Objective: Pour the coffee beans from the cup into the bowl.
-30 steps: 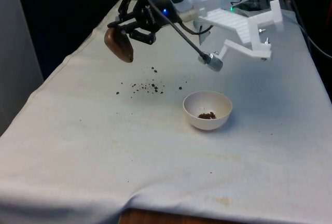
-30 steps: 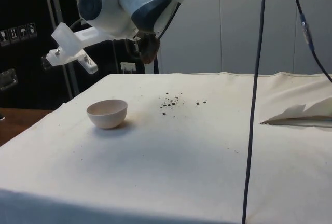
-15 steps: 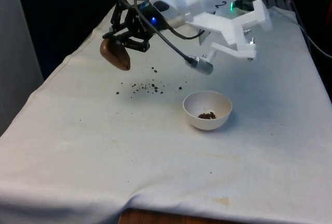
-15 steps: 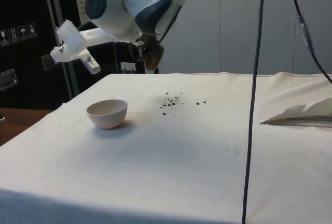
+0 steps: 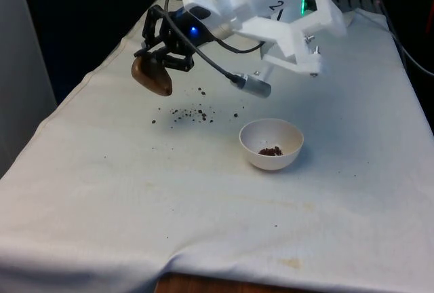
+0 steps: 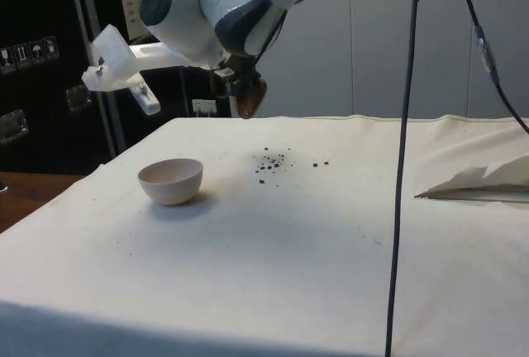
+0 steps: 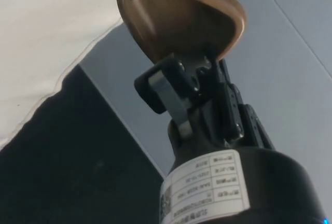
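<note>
The fingers (image 7: 171, 92) cover part of the brown cup's (image 7: 179, 19) rim.

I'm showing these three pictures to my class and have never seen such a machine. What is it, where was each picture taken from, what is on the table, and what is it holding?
It is a white robot arm ending in a black two-finger gripper. One camera looks across the table, one from its side, one sits on the wrist. The gripper is shut on a brown cup, tipped over in the air. On the white cloth stands a white bowl with a few coffee beans inside. More spilled beans lie scattered on the cloth beside the bowl.
</note>
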Action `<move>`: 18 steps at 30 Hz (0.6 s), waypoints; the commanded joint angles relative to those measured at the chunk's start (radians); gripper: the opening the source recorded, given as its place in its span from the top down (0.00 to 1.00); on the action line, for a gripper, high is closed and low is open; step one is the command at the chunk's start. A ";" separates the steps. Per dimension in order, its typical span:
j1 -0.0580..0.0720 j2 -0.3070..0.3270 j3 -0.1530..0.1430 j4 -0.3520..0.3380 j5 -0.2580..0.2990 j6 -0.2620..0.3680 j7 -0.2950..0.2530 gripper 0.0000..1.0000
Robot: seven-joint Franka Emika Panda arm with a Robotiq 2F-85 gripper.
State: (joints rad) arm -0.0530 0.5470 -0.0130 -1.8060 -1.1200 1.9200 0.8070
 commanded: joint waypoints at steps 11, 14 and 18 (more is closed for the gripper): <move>-0.011 0.002 -0.025 0.003 0.080 0.056 -0.052 1.00; -0.012 0.005 -0.035 0.003 0.096 0.074 -0.060 1.00; -0.012 0.008 -0.050 0.002 0.116 0.103 -0.070 1.00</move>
State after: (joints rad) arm -0.0540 0.5550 -0.0680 -1.8030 -1.0140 2.0070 0.7480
